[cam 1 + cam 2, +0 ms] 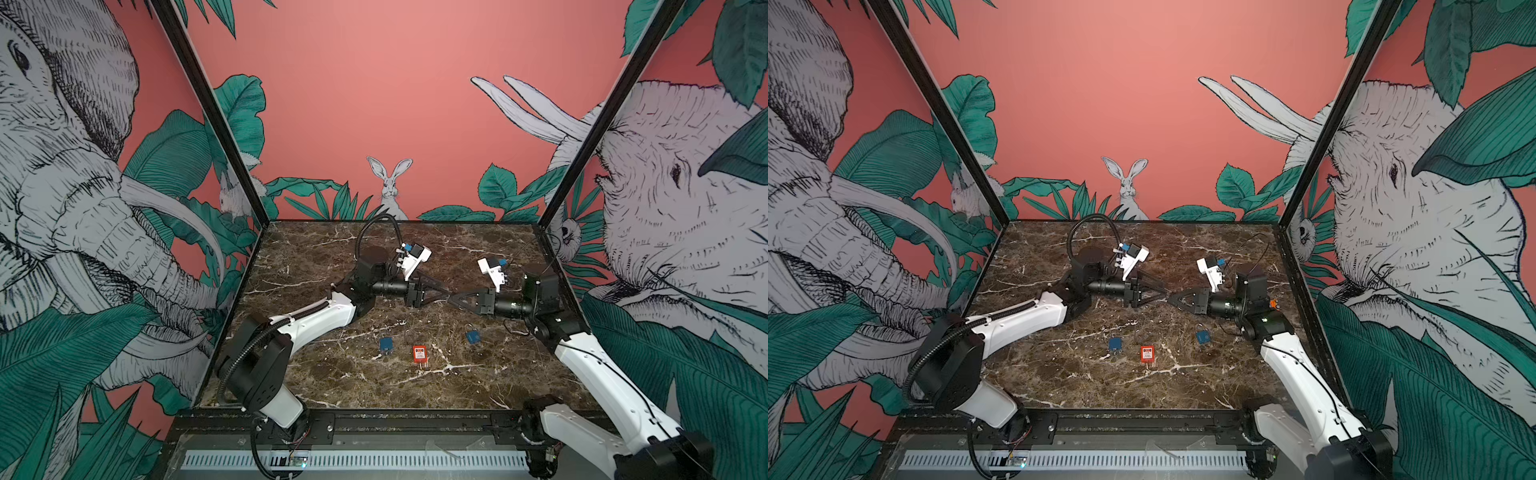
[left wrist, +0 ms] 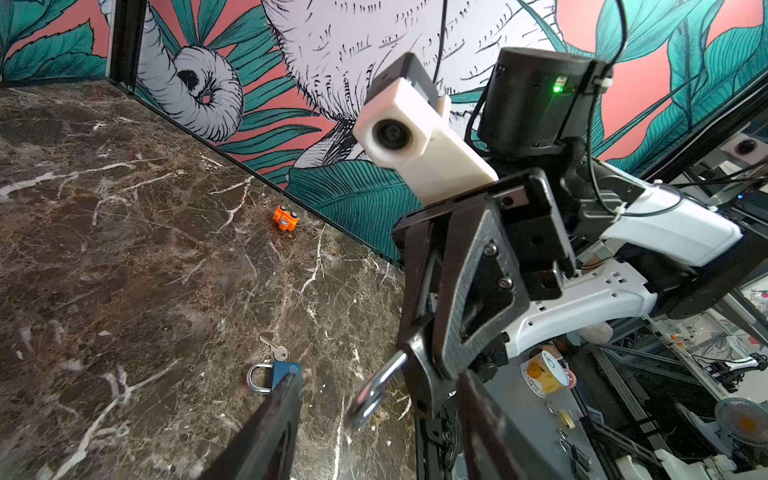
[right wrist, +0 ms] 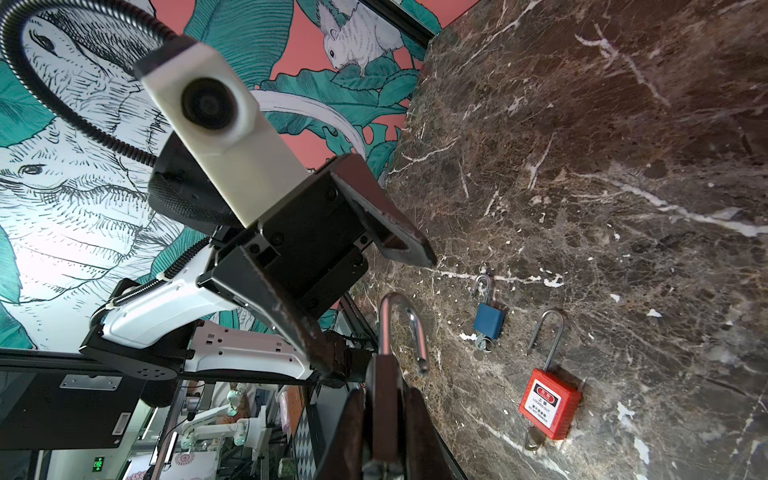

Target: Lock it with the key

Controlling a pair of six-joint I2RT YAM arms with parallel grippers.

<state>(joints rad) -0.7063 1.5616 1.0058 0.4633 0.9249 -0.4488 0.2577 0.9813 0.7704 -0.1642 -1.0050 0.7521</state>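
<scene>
Over the middle of the table the left gripper [image 3: 380, 314] reaches rightward with its jaws parted, one finger on each side of the silver shackle [image 2: 374, 395] and, as far as the blurred wrist views let me tell, touching neither leg. That shackle belongs to the held padlock [image 3: 384, 332], pinched by its body in the closed jaws of the right gripper [image 1: 457, 300], which points leftward, almost tip to tip with its partner. The padlock's long axis runs along the line between the two grippers, roughly parallel to the table's back edge, shackle toward the left arm. One leg hangs free of the body, so the lock stands open, and I judge the left arm the nearer one for pressing it home. No key for this lock shows in any view. Nearer the front edge lie, well apart, a blue padlock [image 1: 385, 345], a red padlock [image 1: 419, 354] and a second blue padlock [image 1: 473, 336] with a loose key [image 2: 274, 351] just beside it
</scene>
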